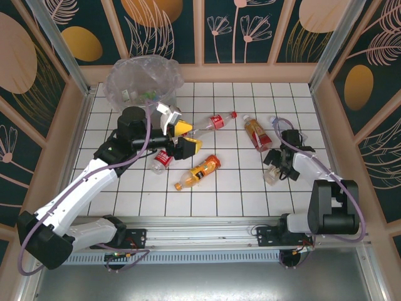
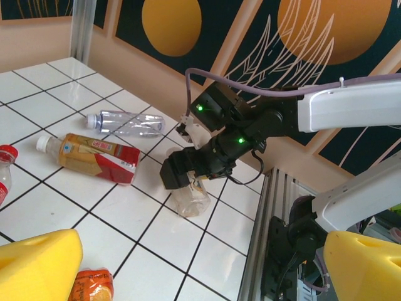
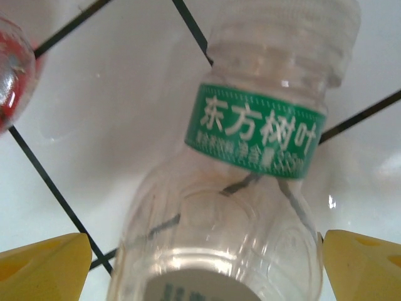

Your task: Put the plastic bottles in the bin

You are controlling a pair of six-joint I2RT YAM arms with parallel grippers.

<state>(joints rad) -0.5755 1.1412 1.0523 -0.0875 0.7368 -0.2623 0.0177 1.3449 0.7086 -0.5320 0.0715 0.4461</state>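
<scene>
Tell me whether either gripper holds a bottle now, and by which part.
Neither holds anything. The right gripper, open, straddles the green-labelled bottle below its label; the left gripper is empty.

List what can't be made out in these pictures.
Contents of the bin, top view: blurred by the crinkled bag.
Ends of the green-label bottle, right wrist view: cut off by top and bottom edges.
Its label's small print: blurred.
Most of the orange bottle, left wrist view: cut off by the bottom edge.
</scene>
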